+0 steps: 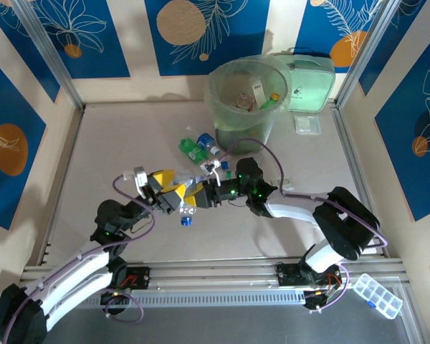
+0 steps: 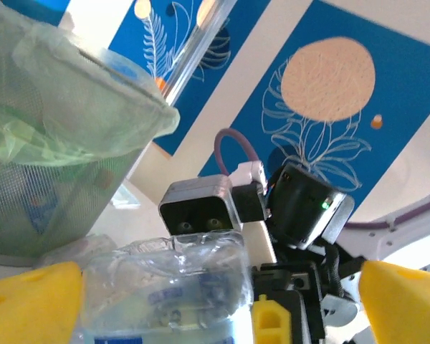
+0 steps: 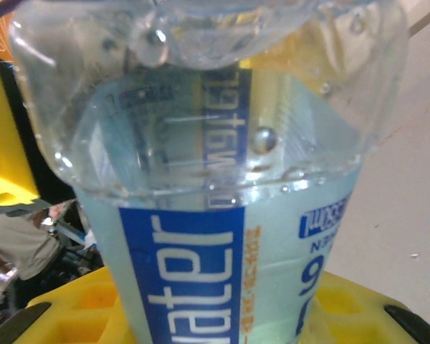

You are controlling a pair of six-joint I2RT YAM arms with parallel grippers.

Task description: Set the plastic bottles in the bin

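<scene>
A clear plastic bottle [image 1: 188,212] with a blue label and a blue cap hangs above the table's middle, between both grippers. My right gripper [image 1: 199,193] is shut on it; in the right wrist view the bottle [image 3: 201,215] stands between the yellow fingers [image 3: 64,315]. My left gripper [image 1: 170,188] is open, its yellow fingers [image 2: 36,301] spread wide on either side of the same bottle [image 2: 165,287] without pressing it. The bin [image 1: 247,93], lined with a pale green bag, stands at the back and holds several bottles. More plastic bottles [image 1: 195,148] lie on the table in front of it.
A mint-green flat case [image 1: 312,86] leans to the right of the bin, with a small clear box [image 1: 307,123] beside it. A clear compartment box [image 1: 376,294] sits at the near right, off the table. The bin's wall [image 2: 50,143] rises close on the left in the left wrist view.
</scene>
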